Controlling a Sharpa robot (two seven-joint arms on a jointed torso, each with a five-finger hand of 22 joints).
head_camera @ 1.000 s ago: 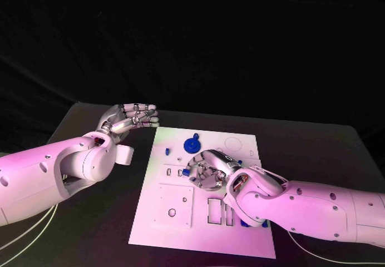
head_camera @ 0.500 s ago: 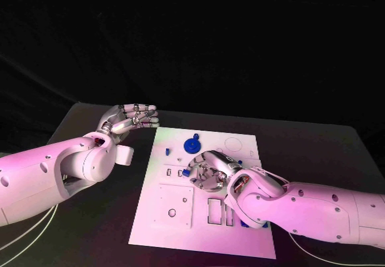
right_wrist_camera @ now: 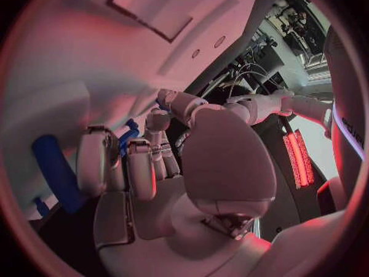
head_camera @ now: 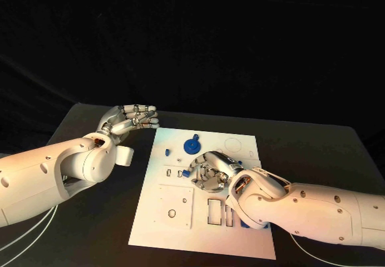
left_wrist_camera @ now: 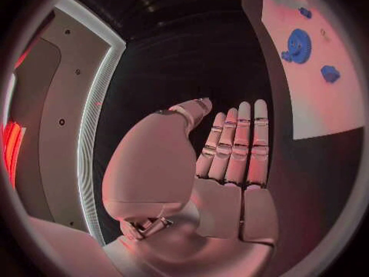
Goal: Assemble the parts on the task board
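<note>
The white task board (head_camera: 172,222) lies in the middle of the black table. My right hand (head_camera: 210,169) is above the board's middle, its fingers curled toward the surface. In the right wrist view a small blue part (right_wrist_camera: 129,133) lies beyond its fingertips, and a blue bar (right_wrist_camera: 58,172) lies beside them. A blue gear (head_camera: 192,146) stands on the board just beyond the right hand. My left hand (head_camera: 132,118) hovers off the board's far left corner, with fingers (left_wrist_camera: 238,141) straight and nothing in it.
A small blue piece (head_camera: 168,151) sits near the board's left edge. More blue pieces (head_camera: 245,223) show under my right forearm. The left wrist view shows the board (left_wrist_camera: 307,104) with the gear (left_wrist_camera: 298,43) and small blue pieces (left_wrist_camera: 329,74).
</note>
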